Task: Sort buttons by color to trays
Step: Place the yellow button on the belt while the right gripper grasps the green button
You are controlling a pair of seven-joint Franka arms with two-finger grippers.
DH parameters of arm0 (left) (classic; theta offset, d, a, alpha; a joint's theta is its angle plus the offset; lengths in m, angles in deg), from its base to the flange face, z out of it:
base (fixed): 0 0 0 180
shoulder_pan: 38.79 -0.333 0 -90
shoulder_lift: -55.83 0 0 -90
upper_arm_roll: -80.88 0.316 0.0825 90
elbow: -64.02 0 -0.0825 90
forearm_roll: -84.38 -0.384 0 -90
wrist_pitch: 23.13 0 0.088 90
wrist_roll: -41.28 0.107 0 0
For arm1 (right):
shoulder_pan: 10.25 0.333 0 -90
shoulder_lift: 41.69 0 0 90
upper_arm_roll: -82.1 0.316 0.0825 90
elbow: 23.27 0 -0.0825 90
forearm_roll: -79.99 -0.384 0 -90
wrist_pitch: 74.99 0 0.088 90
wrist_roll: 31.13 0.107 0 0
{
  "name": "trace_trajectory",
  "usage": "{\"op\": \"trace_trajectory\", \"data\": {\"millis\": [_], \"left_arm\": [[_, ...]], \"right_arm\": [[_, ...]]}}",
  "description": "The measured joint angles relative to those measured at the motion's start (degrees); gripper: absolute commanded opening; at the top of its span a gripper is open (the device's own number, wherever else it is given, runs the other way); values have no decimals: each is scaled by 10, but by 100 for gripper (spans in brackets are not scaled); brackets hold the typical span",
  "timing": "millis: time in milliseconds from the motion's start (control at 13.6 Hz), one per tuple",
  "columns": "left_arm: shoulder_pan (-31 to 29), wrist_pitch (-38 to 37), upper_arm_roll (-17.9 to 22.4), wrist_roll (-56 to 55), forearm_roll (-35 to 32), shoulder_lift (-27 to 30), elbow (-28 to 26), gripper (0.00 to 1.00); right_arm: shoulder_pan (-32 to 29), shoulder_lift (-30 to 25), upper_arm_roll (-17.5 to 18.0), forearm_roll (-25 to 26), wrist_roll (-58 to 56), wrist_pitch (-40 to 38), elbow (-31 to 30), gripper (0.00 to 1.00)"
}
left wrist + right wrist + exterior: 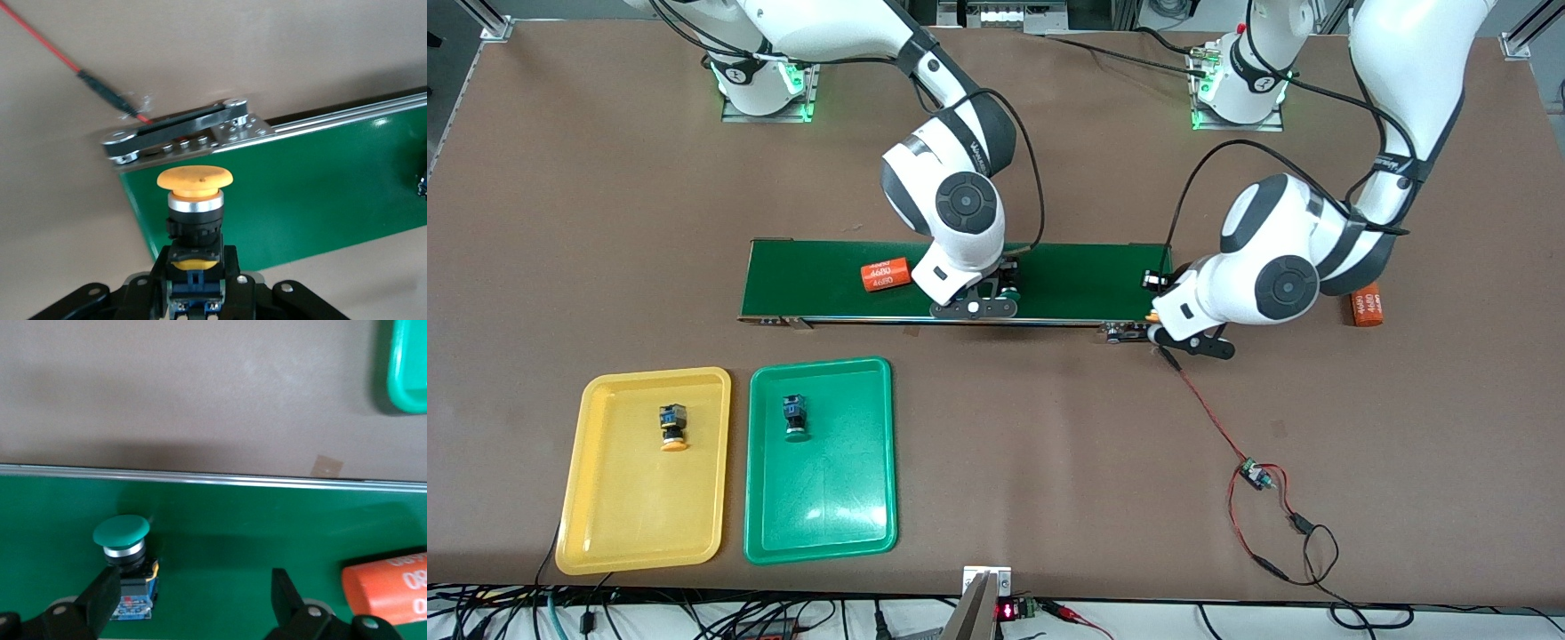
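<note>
Left gripper (193, 293): fingers clamped on a yellow-capped button (194, 200), over the conveyor belt's (320, 193) end.
Right gripper (193, 600): fingers wide, low over the belt; a green-capped button (123, 550) lies just beside one finger (103, 597), an orange cylinder (387, 590) outside the other.
Yellow tray (605, 524): one yellow-capped button (673, 425) inside.
Green tray (845, 498): one green-capped button (794, 417) inside.
Worktop (1049, 444): carries both trays.

Two glossy white arms, dark grey joint bands, round grey joint caps, black cables looped alongside, green-lit bases, black jaws.
</note>
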Motion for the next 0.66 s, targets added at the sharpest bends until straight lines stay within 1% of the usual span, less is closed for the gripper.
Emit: {"op": "trace_trajectory", "data": {"millis": [221, 442, 516, 590, 663], "left_arm": [[-1, 66, -15, -33, 0, -1, -53, 21], [-1, 84, -32, -74, 0, -1, -80, 22], [-1, 89, -39, -86, 0, -1, -87, 39], [-1, 92, -47, -96, 0, -1, -93, 90], [-1, 95, -53, -103, 0, -1, -97, 100]], "right_arm": [[5, 1, 0, -29, 0, 1, 1, 100], [7, 2, 0, -34, 0, 1, 0, 100], [7, 4, 0, -34, 0, 1, -3, 100], [7, 5, 0, -34, 0, 2, -8, 100], [7, 8, -1, -34, 0, 9, -15, 100]]}}
